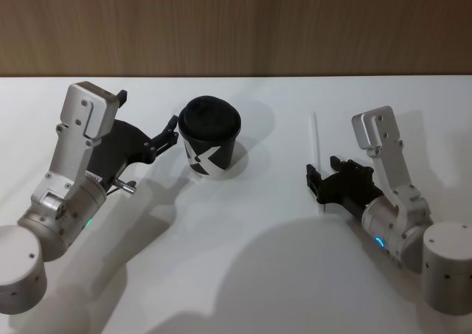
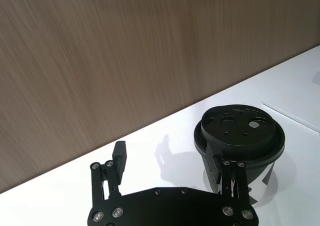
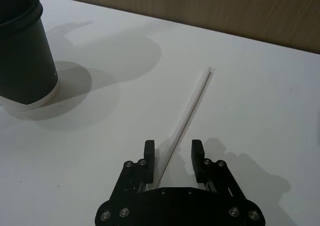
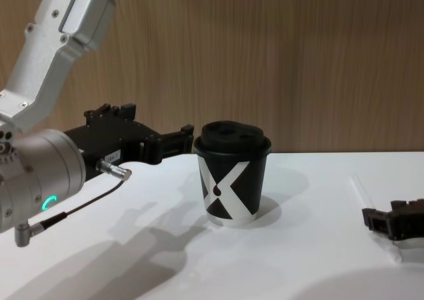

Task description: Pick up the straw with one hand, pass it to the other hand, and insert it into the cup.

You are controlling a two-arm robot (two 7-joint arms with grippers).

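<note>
Thin, pale white plastic straw [image 3: 192, 104] lies flat on the white table [image 3: 265, 106], its near end between the spread fingers of the black right gripper [image 3: 173, 153]. It is probably light, slippery and crushable, so pinch it gently near that end. The black left gripper [image 1: 168, 136], also spread, hovers just beside the black lidded paper cup [image 1: 210, 138].

Cup [image 3: 25, 56] cut off by view's edge, straw [image 3: 195, 102] near end hidden beneath right pincer [image 3: 173, 151]

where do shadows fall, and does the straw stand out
Head view: arm shadows spread toward the camera, straw faint on white table. Right wrist view: straw plain between the fingers of the open right gripper. Chest view: left gripper beside the cup, whose shadow falls right.
</note>
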